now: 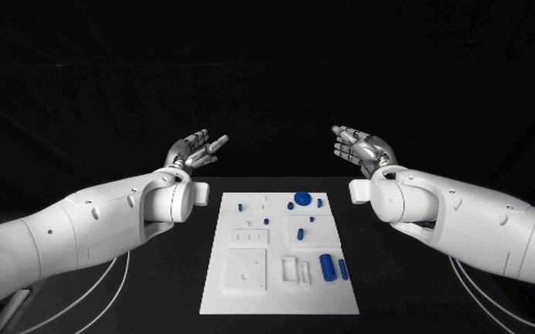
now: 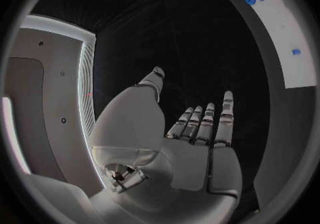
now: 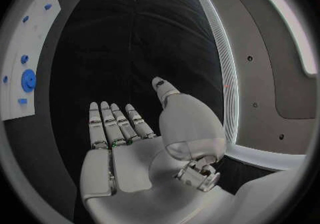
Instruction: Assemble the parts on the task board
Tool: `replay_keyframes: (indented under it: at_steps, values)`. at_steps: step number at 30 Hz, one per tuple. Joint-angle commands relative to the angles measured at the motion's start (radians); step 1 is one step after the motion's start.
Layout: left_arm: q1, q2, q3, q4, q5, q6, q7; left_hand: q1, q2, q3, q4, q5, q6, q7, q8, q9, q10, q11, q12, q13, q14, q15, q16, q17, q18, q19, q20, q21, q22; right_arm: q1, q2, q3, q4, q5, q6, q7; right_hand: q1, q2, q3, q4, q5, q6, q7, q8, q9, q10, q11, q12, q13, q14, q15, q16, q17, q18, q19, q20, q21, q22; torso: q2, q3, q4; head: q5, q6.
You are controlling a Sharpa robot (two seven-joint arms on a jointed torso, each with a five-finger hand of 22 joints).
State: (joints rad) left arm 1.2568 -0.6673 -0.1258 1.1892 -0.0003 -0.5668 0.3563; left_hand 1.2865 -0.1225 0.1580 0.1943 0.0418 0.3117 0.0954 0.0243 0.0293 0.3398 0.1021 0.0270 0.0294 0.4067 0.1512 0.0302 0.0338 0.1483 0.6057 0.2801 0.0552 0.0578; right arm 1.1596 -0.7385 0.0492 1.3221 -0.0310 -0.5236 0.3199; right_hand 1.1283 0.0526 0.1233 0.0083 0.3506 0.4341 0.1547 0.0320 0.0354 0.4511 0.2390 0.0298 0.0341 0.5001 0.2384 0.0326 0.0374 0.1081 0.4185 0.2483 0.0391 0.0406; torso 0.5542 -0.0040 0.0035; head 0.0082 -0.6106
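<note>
The white task board (image 1: pixel 279 287) lies in the middle of the black table. Several blue parts lie on it: a round disc (image 1: pixel 302 196) at its far end, a small peg (image 1: pixel 300 233) mid-board, and a larger cylinder (image 1: pixel 328 266) near the right edge. My left hand (image 1: pixel 195 150) is raised beyond the board's far left corner, fingers spread, holding nothing. My right hand (image 1: pixel 361 147) is raised beyond the far right corner, also spread and holding nothing. The left wrist view shows the flat left hand (image 2: pixel 200 149) and the board (image 2: pixel 293 48); the right wrist view shows the right hand (image 3: pixel 127 149), the board (image 3: pixel 26 48) and the disc (image 3: pixel 28 80).
The board carries white fixtures, among them a square plate (image 1: pixel 247 267) and a slotted block (image 1: pixel 251 234). Black table surface (image 1: pixel 167 272) lies to both sides of the board. Pale cables (image 1: pixel 123 280) run along the table's sides.
</note>
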Motion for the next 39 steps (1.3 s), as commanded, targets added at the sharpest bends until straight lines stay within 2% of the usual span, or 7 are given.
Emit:
replay_keyframes:
  at_steps: [1,11,12,20,26,34,39]
  values:
    - [0.028,0.019,-0.014,-0.055,-0.016,0.162,-0.102,0.043,0.000,0.004,0.007,0.007,0.022,0.003,0.007,0.003,0.020,0.005,0.005,0.003,0.019,0.004,0.006,0.003,0.024,0.024,0.008,0.007,0.003,0.020,0.010,0.008,-0.050,-0.063,0.239,-0.150,0.058,0.004,0.014,-0.013,0.016,0.034,0.070,0.007,0.003,0.043,0.004,0.008,0.004,0.035,0.010,0.008,0.003,0.020,0.024,0.007,0.008,0.003,0.000,-0.0001,0.0001,0.000,0.000]
    - [0.054,0.034,-0.029,-0.105,-0.018,0.203,-0.130,0.031,0.038,-0.005,-0.027,0.006,0.079,0.026,0.012,0.007,0.108,0.026,0.010,0.007,0.128,0.008,0.015,0.009,0.036,0.104,0.006,0.025,0.013,0.053,0.023,0.023,-0.126,-0.088,0.365,-0.236,0.114,-0.006,0.007,-0.050,0.013,0.102,0.059,0.010,0.006,0.123,-0.006,0.012,0.007,0.084,0.004,0.010,0.006,0.012,0.024,0.002,0.008,0.003,0.000,-0.0001,0.0001,0.000,0.000]
    - [0.054,0.033,-0.028,-0.107,-0.016,0.255,-0.138,0.027,0.045,-0.011,-0.039,0.006,0.084,0.025,0.012,0.006,0.112,0.025,0.010,0.007,0.134,0.007,0.013,0.009,0.037,0.106,0.006,0.024,0.011,0.052,0.038,0.022,-0.176,-0.310,0.379,-0.196,0.121,-0.007,0.007,-0.052,0.013,0.112,0.057,0.010,0.007,0.133,-0.008,0.012,0.008,0.096,0.002,0.011,0.007,0.012,0.032,0.001,0.009,0.004,0.002,-0.0008,0.0019,0.013,-0.002]
    - [0.054,0.019,-0.029,-0.093,-0.018,0.256,-0.122,0.033,0.098,-0.044,-0.122,0.008,0.256,0.037,0.022,0.015,0.377,0.034,0.022,0.019,0.482,0.016,0.038,0.027,0.065,0.243,-0.018,0.084,0.029,0.050,0.055,0.022,-0.216,-0.463,0.365,-0.173,0.171,-0.032,0.043,-0.105,-0.004,0.361,0.025,0.021,0.018,0.510,-0.054,0.027,0.024,0.464,-0.046,0.027,0.025,-0.012,0.219,-0.041,0.034,0.016,0.003,-0.0030,-0.0006,0.015,0.000]
    - [0.055,-0.006,-0.028,-0.055,-0.030,0.265,-0.115,0.061,0.137,-0.066,-0.173,0.011,0.603,0.049,0.036,0.035,0.684,0.030,0.031,0.028,0.716,-0.016,0.057,0.042,-0.026,0.377,-0.138,0.170,0.056,0.047,0.069,0.022,-0.246,-0.701,0.320,-0.158,0.160,-0.069,0.147,-0.140,-0.016,0.592,-0.004,0.037,0.032,0.665,-0.110,0.029,0.026,0.659,-0.121,0.040,0.041,-0.022,0.489,-0.109,0.092,0.031,0.011,-0.0030,0.0059,0.010,0.006]
    - [0.070,-0.061,-0.028,0.052,-0.062,0.261,-0.102,0.075,0.148,-0.080,-0.206,0.012,0.610,0.045,0.036,0.034,0.680,0.027,0.033,0.029,0.727,-0.021,0.036,0.036,-0.065,0.374,-0.164,0.182,0.047,0.047,0.070,0.022,-0.242,-0.974,0.300,-0.155,0.175,-0.101,0.185,-0.180,-0.016,0.681,-0.029,0.034,0.034,0.760,-0.158,0.029,0.025,0.984,-0.235,0.136,0.128,0.006,0.795,-0.230,0.229,0.075,0.045,-0.0004,0.0293,-0.010,0.017]
    - [0.075,-0.093,-0.024,0.127,-0.072,0.263,-0.096,0.071,0.153,-0.088,-0.220,0.012,0.589,0.048,0.036,0.033,0.669,0.031,0.033,0.029,0.745,-0.027,0.036,0.037,-0.064,0.383,-0.169,0.198,0.044,0.048,0.077,0.022,-0.236,-1.151,0.302,-0.171,0.170,-0.103,0.150,-0.203,-0.013,0.681,-0.034,0.031,0.030,0.756,-0.166,0.029,0.025,1.011,-0.261,0.418,0.339,0.016,0.935,-0.285,0.333,0.133,0.069,0.0056,0.0470,-0.018,0.028]
